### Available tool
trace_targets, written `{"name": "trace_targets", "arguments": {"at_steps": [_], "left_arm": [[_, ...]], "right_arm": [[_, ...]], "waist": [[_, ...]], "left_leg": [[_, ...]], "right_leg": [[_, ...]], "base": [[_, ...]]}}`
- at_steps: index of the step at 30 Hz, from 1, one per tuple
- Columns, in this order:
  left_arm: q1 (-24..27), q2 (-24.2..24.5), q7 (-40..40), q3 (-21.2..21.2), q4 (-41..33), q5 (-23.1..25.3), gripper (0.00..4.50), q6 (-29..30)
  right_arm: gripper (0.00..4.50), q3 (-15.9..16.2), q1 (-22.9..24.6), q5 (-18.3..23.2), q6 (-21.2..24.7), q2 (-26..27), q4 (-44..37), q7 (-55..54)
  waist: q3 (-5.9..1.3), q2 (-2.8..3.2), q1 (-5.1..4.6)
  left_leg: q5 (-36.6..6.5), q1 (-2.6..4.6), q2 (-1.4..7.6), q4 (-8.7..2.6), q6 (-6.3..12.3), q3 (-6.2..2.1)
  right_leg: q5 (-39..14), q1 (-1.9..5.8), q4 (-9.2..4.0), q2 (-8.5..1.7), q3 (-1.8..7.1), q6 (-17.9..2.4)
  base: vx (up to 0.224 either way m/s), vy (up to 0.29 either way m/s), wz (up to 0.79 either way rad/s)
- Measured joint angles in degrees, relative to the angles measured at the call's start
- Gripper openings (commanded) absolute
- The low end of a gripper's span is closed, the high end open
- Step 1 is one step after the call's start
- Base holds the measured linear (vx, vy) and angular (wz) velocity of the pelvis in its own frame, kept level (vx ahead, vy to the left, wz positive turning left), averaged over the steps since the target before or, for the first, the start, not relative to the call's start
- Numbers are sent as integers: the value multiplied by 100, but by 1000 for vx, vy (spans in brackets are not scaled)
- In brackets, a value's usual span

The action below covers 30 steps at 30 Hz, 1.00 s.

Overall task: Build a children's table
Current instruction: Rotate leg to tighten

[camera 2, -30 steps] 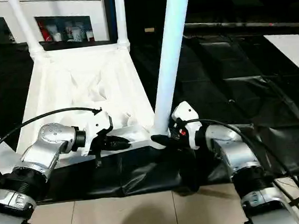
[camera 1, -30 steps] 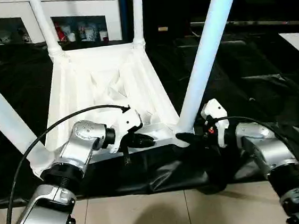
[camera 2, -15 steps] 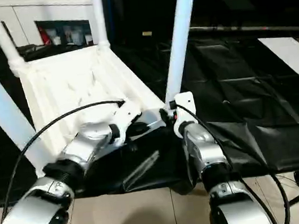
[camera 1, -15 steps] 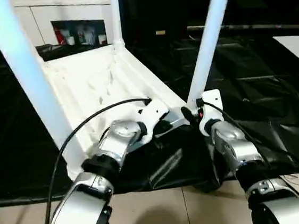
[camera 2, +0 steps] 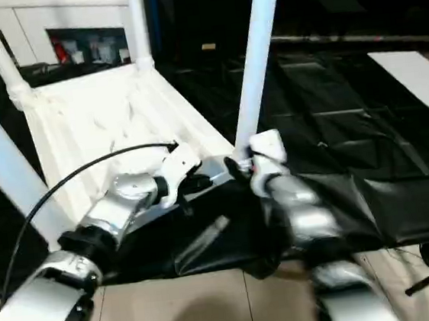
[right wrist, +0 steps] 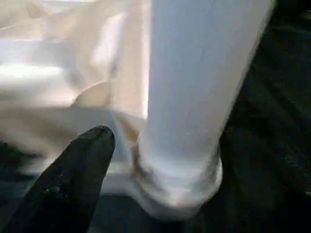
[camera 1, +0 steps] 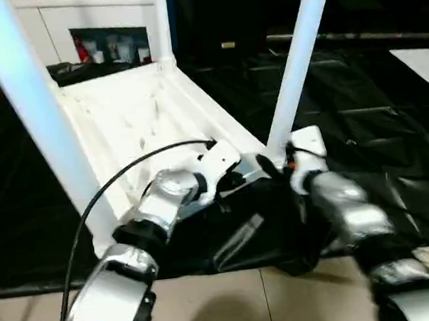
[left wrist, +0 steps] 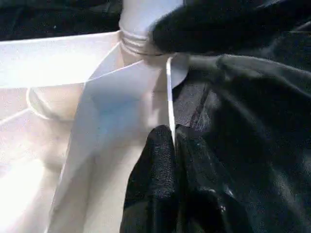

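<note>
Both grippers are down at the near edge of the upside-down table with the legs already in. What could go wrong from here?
1. The left gripper is shut on the thin near rim of the table top; a pull could slip off or flex it.
2. The right gripper sits against the base of the near right leg; a push could tilt the leg in its socket.
3. The black sheet is bunched under the near edge and might snag or drag.

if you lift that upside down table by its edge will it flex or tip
The table is thin ribbed plastic, so probably light and fairly stiff. Four long legs stand up from it, so it may tip. The left gripper pinches a thin rim, which might bend.
</note>
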Motion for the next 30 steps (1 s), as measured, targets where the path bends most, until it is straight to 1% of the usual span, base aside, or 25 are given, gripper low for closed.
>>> {"name": "trace_targets", "arguments": {"at_steps": [4,7,9,13,17,19,21,23,26,30], "left_arm": [[43,263,-428,9,15,-51,0,-369],[137,477,-941,13,-70,-151,0,-566],[207,637,-1370,4,-146,-195,0,-680],[339,864,-2022,-5,-336,-327,0,-745],[425,927,-2213,-10,-475,-362,0,-764],[442,944,-2241,-19,-506,-377,0,-764],[452,947,-2253,-20,-527,-378,0,-764],[462,960,-2256,-15,-535,-378,0,-768],[486,967,-2253,-12,-571,-374,0,-768],[563,954,-2182,-15,-740,-334,0,-792]], "right_arm": [[397,108,531,198,135,-498,-595,899],[397,152,713,338,245,-721,-894,1251],[397,156,780,389,356,-808,-1133,1449],[397,218,779,391,403,-865,-1273,1642],[397,373,777,379,454,-889,-1272,1821],[397,530,772,339,442,-893,-1248,1907],[397,659,731,251,343,-890,-1103,1991],[397,749,576,96,195,-867,-818,2013],[397,788,336,-80,-87,-728,-481,1992],[397,859,276,-118,-160,-733,-479,1986]], "waist": [[11,16,-29],[24,37,-10],[24,38,6],[24,38,30],[25,39,65],[24,40,67],[24,41,69],[24,40,58],[24,39,59],[24,18,92]], "left_leg": [[3,-3,4,-5,5,-6],[2,-3,4,-11,4,-5],[2,-2,4,-12,4,-4],[2,-2,2,-11,4,4],[2,-3,1,-11,4,6],[2,-3,1,-11,4,6],[2,-3,1,-11,4,7],[3,-3,1,-10,4,8],[3,-3,2,-9,4,7],[2,-5,2,-9,6,8]], "right_leg": [[-6,-8,0,9,1,-7],[-7,-11,0,8,-1,-9],[-7,-10,0,8,-2,-9],[-7,-8,-1,1,0,-10],[-10,-8,-1,-2,-1,-13],[-12,-8,0,-1,-2,-16],[-14,-8,0,-1,-2,-19],[-14,-9,1,-1,-1,-19],[-14,-9,4,-1,-3,-20],[-17,-9,4,-1,-3,-23]], "base": [[0,0,0],[0,0,0],[0,0,0],[0,0,0],[0,0,0],[0,0,0],[0,0,0],[0,0,0],[0,0,0],[0,0,0]]}}
